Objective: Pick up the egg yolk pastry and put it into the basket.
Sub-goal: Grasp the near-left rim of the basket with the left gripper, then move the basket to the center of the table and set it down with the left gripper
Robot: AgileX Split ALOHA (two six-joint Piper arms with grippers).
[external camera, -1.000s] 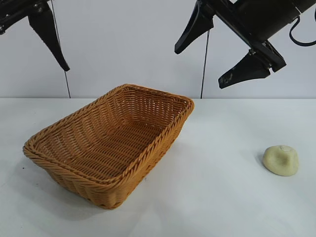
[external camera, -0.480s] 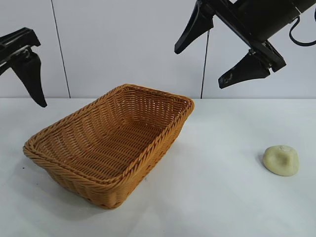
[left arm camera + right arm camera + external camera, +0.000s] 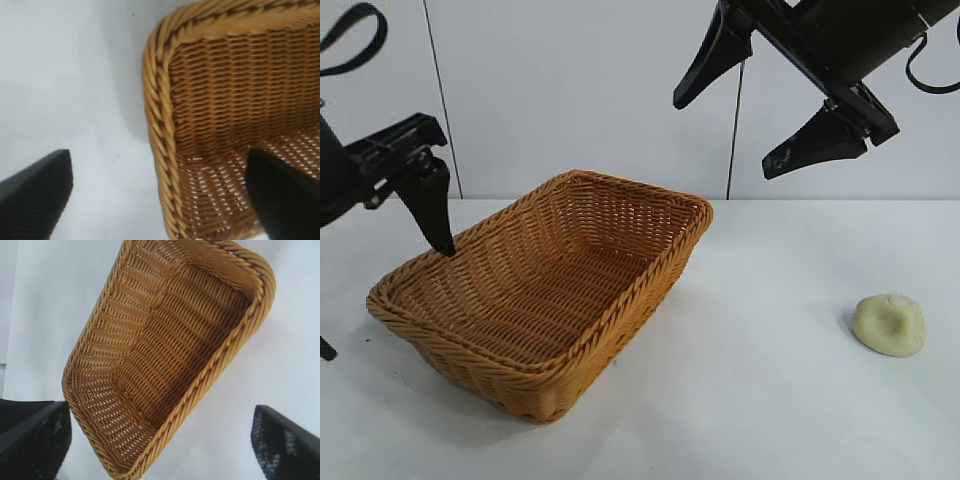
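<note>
The egg yolk pastry (image 3: 889, 324), a small pale cream dome, lies on the white table at the right, well apart from the basket (image 3: 650, 275). The orange-brown wicker basket stands at centre-left with nothing inside. My left gripper (image 3: 385, 300) is open and low at the basket's left corner. In the left wrist view the left gripper (image 3: 157, 160) straddles the braided rim (image 3: 157, 100), one finger over the table and one over the basket's inside. My right gripper (image 3: 723, 140) hangs open high above the basket's far right corner. The right wrist view looks down on the basket (image 3: 260, 290) between the right gripper's (image 3: 160, 410) fingers; no pastry shows there.
A white tabletop (image 3: 760, 400) stretches between basket and pastry and in front of both. A pale panelled wall (image 3: 580, 90) rises behind the table, with a dark vertical seam (image 3: 732, 130) near the right arm.
The left arm has come down from the upper left to the basket's left corner, its gripper still open. The right arm, basket and pastry have not moved.
</note>
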